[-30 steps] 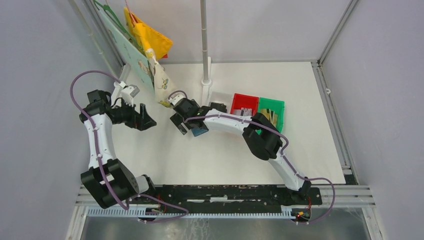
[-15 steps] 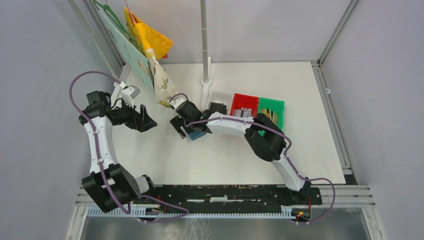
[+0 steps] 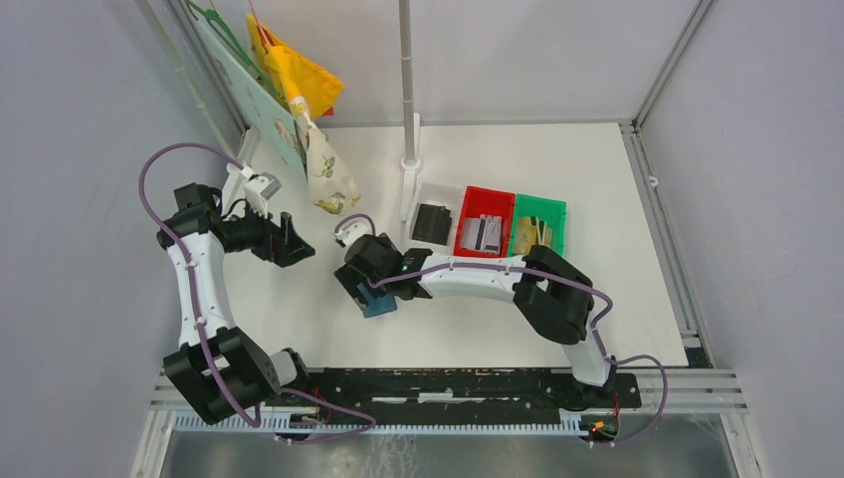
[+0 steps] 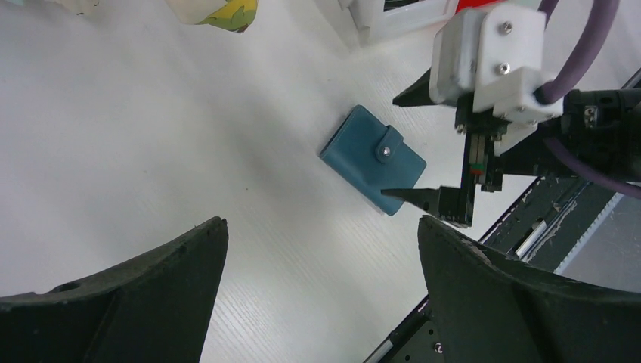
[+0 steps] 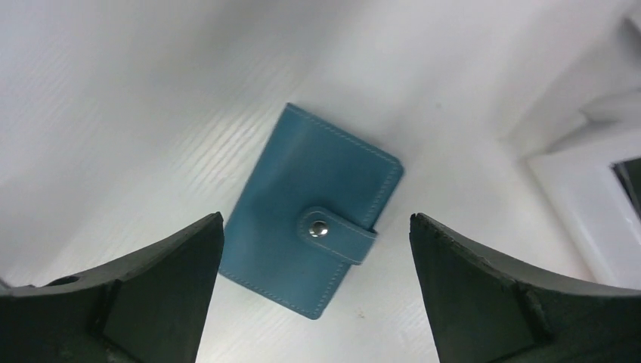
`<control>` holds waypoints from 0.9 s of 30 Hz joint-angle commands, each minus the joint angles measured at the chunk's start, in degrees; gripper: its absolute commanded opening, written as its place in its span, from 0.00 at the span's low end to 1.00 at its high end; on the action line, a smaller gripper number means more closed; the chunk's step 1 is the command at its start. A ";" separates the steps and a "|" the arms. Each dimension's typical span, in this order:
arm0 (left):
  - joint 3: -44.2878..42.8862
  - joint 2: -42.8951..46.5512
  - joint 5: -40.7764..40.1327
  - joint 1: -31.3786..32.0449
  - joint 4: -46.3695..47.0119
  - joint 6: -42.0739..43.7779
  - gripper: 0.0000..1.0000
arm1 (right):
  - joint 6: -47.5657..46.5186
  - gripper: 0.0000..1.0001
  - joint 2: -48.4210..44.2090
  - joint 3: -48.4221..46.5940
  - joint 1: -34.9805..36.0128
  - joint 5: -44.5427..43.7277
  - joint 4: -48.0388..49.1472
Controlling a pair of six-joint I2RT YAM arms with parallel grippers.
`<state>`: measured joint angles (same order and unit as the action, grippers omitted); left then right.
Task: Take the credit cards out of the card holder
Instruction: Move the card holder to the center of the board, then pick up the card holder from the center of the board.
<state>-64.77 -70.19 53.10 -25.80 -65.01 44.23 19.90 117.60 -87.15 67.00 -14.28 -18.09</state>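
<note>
Currently the right claw (image 5: 316,219) is hovering released over the card holder (image 5: 310,253), jaws spread wide. The holder is sitting between them, ungripped. The left claw (image 4: 323,223) is hanging released too, off to the left and pointing at the holder. Neither is carrying anything.

The holder is lying flat on the bench (image 3: 478,329) near the middle, left of the bins and apart from them.

Step in hand is looking like setup for opening. The next move is calling for one claw pinning the holder body while the other gets a fingertip under the snap tab (image 5: 332,231) and pops it. The holder is lying low and flat, so an edge pinch is going to be tight.

The holder is showing fully closed: teal cover up, stitched edges, tab fastened across the open side, no pockets or card edges peeking out. Contents cannot be told.

The top view is showing what are probably credit cards (image 3: 486,233) already sitting in the red bin (image 3: 465,224), with gold-toned ones in the green bin (image 3: 540,202). They are small in frame, so this is not certain.
</note>
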 commanded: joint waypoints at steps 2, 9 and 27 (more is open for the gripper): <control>-1.69 0.70 2.73 -0.21 -1.37 3.67 1.00 | 5.54 0.98 -2.63 1.59 1.90 -10.43 -0.33; -3.91 -0.29 2.78 -0.17 -4.64 5.89 1.00 | 11.88 0.98 3.64 -5.05 2.68 -8.62 -2.57; -3.93 -0.16 4.59 -0.20 -4.60 6.08 1.00 | 11.89 0.98 4.90 -2.56 4.36 -20.15 -5.40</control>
<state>-67.11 -70.65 54.59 -25.80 -69.19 47.88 32.14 123.76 -91.18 70.81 -29.71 -22.81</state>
